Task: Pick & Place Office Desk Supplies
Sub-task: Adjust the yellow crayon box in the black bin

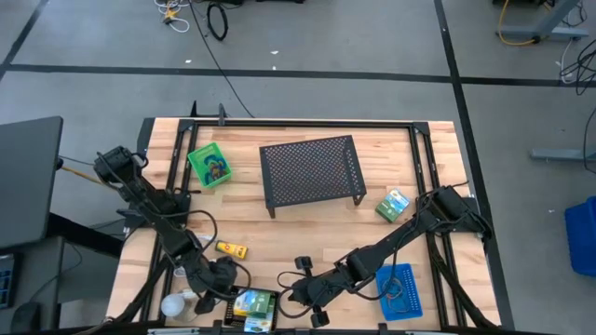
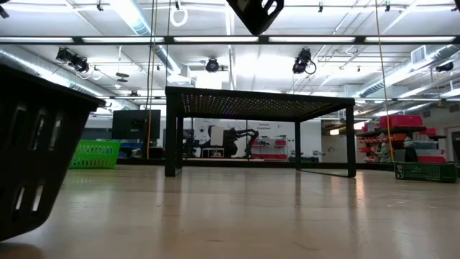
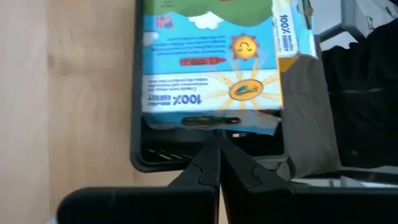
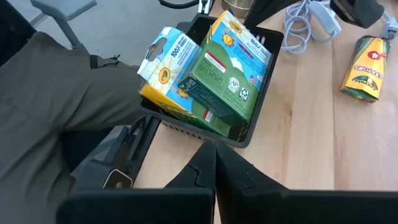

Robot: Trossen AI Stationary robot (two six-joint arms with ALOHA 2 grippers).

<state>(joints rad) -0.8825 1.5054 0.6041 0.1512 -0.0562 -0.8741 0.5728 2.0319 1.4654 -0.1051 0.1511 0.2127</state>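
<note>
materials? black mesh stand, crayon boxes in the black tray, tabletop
Black mesh stand: likely perforated metal, matte black; fine holes show.
Crayon boxes: printed cardboard, slightly glossy; folded flaps.
Black tray: probably moulded plastic, slotted walls.
Tabletop: light wood planks, visible grain, satin sheen.

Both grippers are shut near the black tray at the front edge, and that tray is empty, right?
Not quite. Both the left gripper and the right gripper are shut near the black tray, but the tray is not empty: it holds crayon boxes leaning against each other. The right wrist view shows them clearly.
</note>
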